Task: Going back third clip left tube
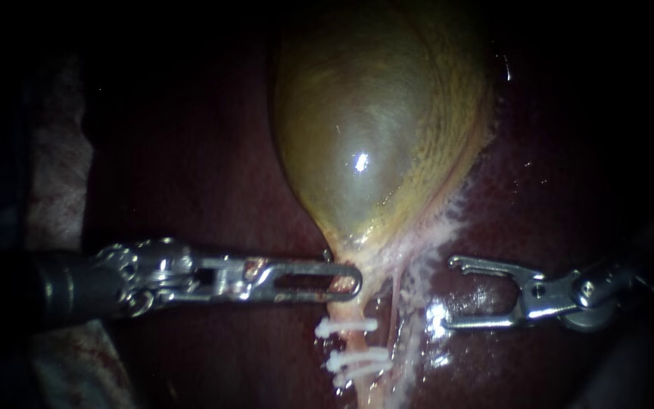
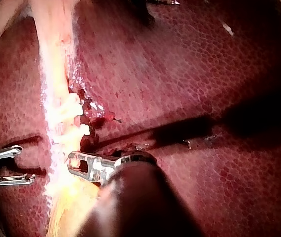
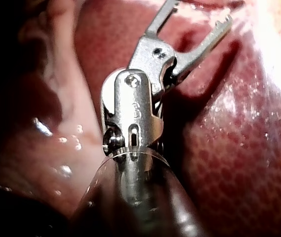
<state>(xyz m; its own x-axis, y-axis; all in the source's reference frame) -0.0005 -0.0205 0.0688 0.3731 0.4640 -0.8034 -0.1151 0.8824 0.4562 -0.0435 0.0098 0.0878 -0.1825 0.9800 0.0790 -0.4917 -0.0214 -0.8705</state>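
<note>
The yellow-green gallbladder narrows downward into the pale left tube. Three white clips cross that tube, one above and two close together below. A thinner right tube runs beside it. My left instrument comes in level from the left, its slotted jaws shut on the gallbladder's neck just above the clips. My right instrument stands to the right of both tubes with its jaws wide open and empty. The right wrist view shows those open jaws over the liver. In the left wrist view the clips lie ahead of my left instrument.
Dark red liver surrounds the gallbladder and lies under both instruments. Frayed white tissue hangs along the gallbladder's right edge. A wet glint sits on the liver by the right instrument's lower jaw. Pale cloth lies at the far left.
</note>
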